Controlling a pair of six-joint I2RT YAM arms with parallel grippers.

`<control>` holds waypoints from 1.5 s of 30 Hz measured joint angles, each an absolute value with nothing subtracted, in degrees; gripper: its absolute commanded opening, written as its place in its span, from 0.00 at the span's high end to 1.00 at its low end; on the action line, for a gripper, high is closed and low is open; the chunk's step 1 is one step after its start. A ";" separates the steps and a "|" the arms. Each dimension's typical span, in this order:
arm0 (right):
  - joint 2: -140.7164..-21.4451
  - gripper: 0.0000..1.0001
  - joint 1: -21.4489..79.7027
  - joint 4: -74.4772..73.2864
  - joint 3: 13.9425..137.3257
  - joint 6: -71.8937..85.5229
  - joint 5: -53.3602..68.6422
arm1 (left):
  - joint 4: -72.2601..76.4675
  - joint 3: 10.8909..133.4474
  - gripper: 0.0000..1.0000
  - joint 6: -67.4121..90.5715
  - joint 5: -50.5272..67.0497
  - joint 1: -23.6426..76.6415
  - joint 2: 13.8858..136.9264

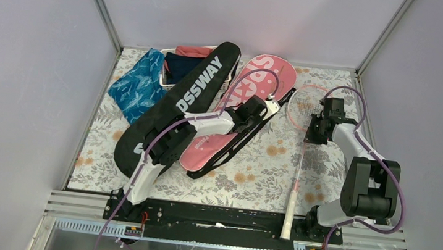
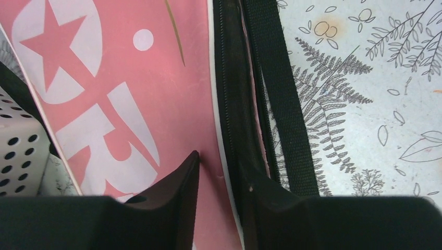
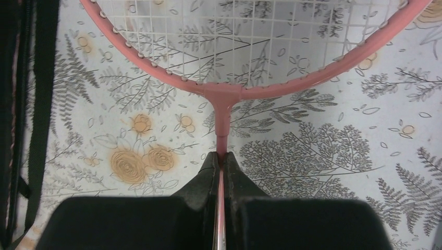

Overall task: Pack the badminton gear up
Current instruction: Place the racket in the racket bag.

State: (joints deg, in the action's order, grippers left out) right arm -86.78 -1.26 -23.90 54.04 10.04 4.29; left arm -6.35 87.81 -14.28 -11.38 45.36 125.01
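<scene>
R gripper [image 3: 221, 156], bottom centre of the right wrist view: fingers together, clamped on the thin shaft of the pink racket [image 3: 224, 96] just below the throat. The head is held above the floral tablecloth [image 3: 333, 151]. In the top view its white handle [image 1: 291, 200] runs down to the lower edge of the table.

L gripper [image 2: 219, 164]: fingers apart, astride the zip edge of the pink SPORT bag [image 2: 130, 78], one tip on the pink face, the other on the black zip band. No pinch visible yet.

Risks, my guess:
- One narrow pinch on a long racket, so the handle end may swing or sag on lifting.
- The L fingers could close on both bag layers, or catch the black strap [image 2: 281, 94], so the mouth stays shut.
- Strings may snag the zip.

Containers:
- Pink bag: contents not visible.
- Black CROSSWAY bag [image 1: 191, 97], centre-left of the top view: contents not visible.
- White basket [image 1: 165, 79], upper left: navy cloth [image 1: 181, 68], red cloth [image 1: 192, 50].
</scene>
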 measured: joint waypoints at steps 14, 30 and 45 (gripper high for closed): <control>-83.48 1.00 -1.26 -25.15 50.46 6.02 13.89 | -10.85 93.34 1.00 -9.28 -9.15 43.44 124.99; -84.40 1.00 -0.01 -28.08 50.28 4.16 21.12 | -18.22 102.26 1.00 2.50 -5.85 41.52 124.99; -84.27 1.00 1.56 -31.48 51.09 3.75 20.60 | -20.82 105.82 1.00 6.33 -4.89 40.38 125.86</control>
